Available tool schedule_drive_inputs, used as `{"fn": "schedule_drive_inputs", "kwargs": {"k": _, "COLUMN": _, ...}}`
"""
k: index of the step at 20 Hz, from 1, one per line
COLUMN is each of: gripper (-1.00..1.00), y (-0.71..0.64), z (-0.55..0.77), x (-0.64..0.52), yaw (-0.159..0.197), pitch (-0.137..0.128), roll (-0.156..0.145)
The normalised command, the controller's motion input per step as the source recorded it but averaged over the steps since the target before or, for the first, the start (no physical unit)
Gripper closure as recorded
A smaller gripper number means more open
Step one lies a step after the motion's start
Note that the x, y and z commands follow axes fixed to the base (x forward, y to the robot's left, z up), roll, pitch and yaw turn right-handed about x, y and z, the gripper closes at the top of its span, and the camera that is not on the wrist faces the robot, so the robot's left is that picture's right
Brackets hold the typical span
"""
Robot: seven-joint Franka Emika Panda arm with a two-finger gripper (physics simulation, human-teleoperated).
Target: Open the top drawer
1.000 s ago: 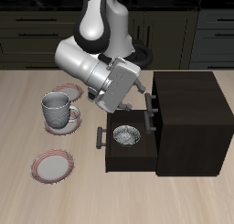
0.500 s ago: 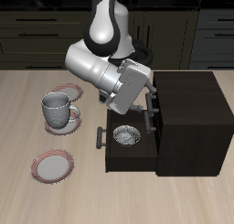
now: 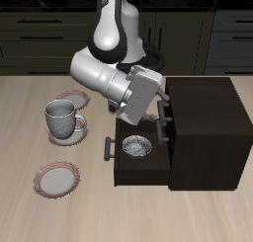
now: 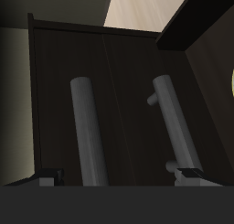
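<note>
The dark brown cabinet [image 3: 206,118] stands on the table. Its top drawer [image 4: 119,81] is shut, with its grey bar handle [image 3: 162,116] against the plain dark front. My gripper [image 3: 156,110] is open and right at that front, with the fingers on either side of the handle area. In the wrist view my gripper [image 4: 119,176] looks straight at the dark front, where two grey bars show: one bar [image 4: 87,127] and another bar [image 4: 171,122]. Nothing is held. The lower drawer [image 3: 117,165] is pulled out under my hand.
A grey bowl [image 3: 136,147] lies in the open lower drawer, whose handle [image 3: 107,147] sticks out toward the table's middle. A grey mug [image 3: 62,118] stands on a plate. A red-rimmed plate [image 3: 56,178] lies near the front edge, and another plate [image 3: 69,96] lies behind the mug.
My gripper has moved closer to the cabinet's front and a little nearer the table's front edge, mostly in the first half second. The drawers have not moved.
</note>
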Motion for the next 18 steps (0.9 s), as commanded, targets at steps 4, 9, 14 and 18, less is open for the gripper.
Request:
{"fn": "schedule_drive_inputs", "kwargs": {"k": 4, "gripper": -1.00, "y": 0.25, "z": -0.02, "x": 0.07, "yaw": -0.011, "pitch": -0.007, "roll": -0.024}}
{"fn": "schedule_drive_inputs", "kwargs": {"k": 9, "gripper": 1.00, "y": 0.19, "z": 0.10, "x": 0.03, "yaw": -0.006, "pitch": -0.029, "roll": -0.010}}
{"fn": "schedule_drive_inputs", "kwargs": {"k": 14, "gripper": 1.00, "y": 0.05, "z": 0.07, "x": 0.04, "yaw": -0.008, "pitch": -0.007, "roll": -0.013}}
{"fn": "schedule_drive_inputs", "kwargs": {"k": 18, "gripper": 1.00, "y": 0.06, "z": -0.02, "x": 0.03, "yaw": -0.014, "pitch": -0.011, "roll": -0.002}}
